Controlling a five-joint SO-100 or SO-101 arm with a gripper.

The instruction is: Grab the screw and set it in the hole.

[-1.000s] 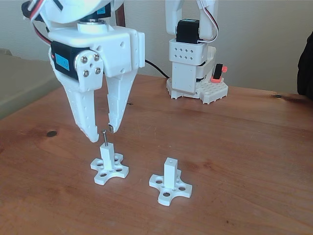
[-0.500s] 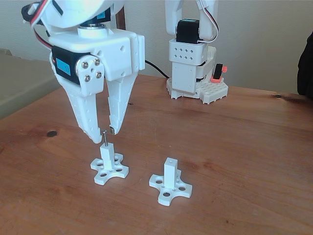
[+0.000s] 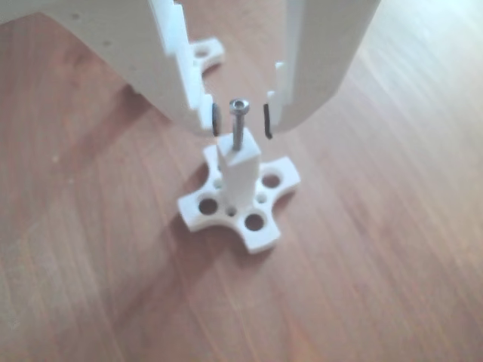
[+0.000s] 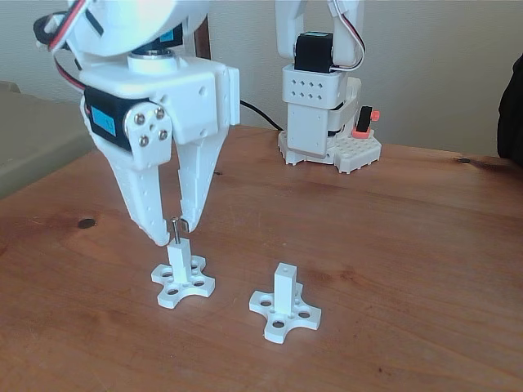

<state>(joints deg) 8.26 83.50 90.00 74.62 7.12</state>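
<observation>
Your fingers (image 3: 241,121) stand open either side of the screw (image 3: 238,124), which sits upright in the hole (image 3: 237,151)

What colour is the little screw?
Grey metal screw, clearest in the other view.

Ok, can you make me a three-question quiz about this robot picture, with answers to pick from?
1. Where is the screw?
A. flat on the table
B. standing in the left post
C. in the right post

2. How many white posts are there?
A. one
B. two
C. four

3. How is the tool?
A. open, fingers on either side of the screw
C. shut tight on the screw
B. lying on the table

Answers:
1 B, the screw sticks upright out of the left post's top in the fixed view.
2 B, two crosses with posts stand on the table.
3 A, gaps show on both sides of the screw head.
</observation>
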